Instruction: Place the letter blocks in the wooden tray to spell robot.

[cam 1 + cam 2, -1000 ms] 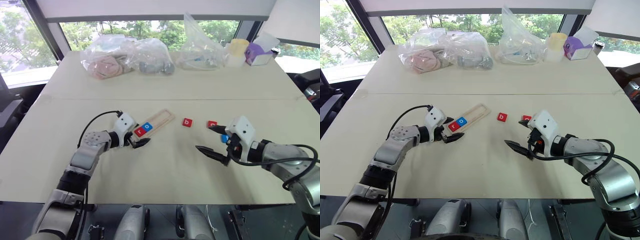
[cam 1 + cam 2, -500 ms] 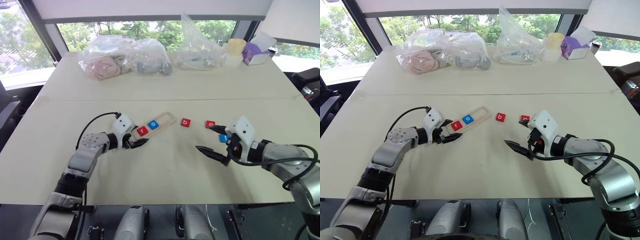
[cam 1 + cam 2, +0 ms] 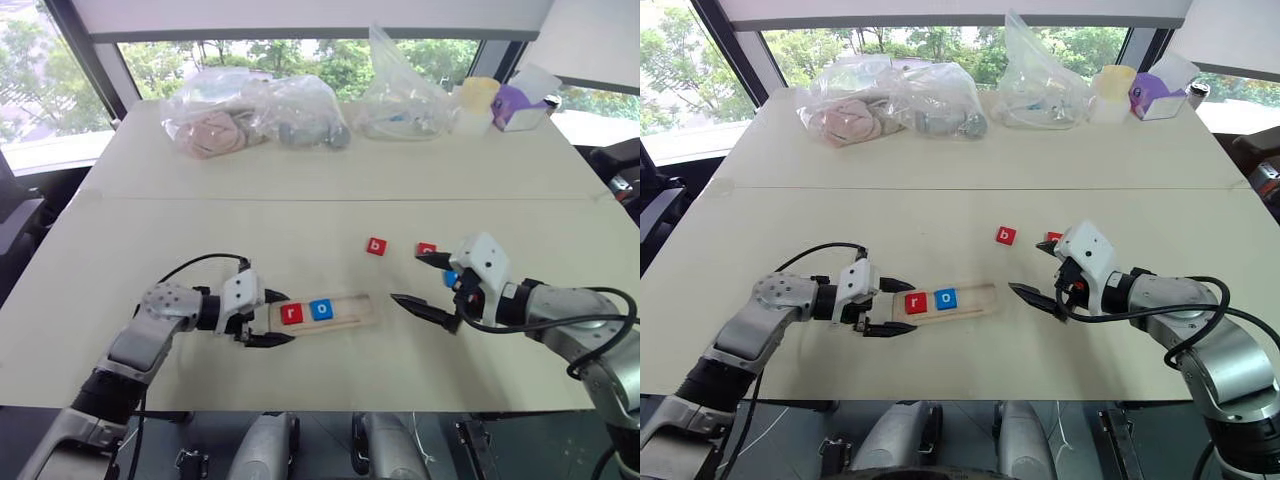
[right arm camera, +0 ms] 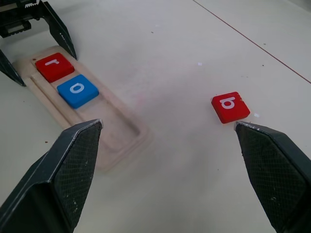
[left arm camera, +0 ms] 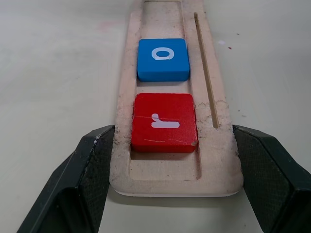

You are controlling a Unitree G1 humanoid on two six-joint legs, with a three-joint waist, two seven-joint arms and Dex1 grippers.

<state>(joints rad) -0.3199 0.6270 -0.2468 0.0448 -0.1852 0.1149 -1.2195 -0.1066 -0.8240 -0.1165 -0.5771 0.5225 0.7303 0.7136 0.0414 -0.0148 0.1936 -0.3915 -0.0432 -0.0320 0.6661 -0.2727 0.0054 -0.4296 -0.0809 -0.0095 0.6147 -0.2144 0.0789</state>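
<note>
The wooden tray lies near the table's front edge, roughly parallel to it. A red r block and a blue o block sit in its groove. My left gripper is shut on the tray's left end, one finger on each long side. A red b block and another red block lie loose on the table further back. My right gripper hangs open beside the tray's right end, holding nothing. A blue block shows partly behind it.
Clear plastic bags with soft items, a yellow cup and a purple box line the far edge of the table. A seam runs across the table.
My left gripper has shut on the tray's end and dragged it back toward the front edge, swinging it from slanted to nearly parallel with that edge. The right arm stayed still.
</note>
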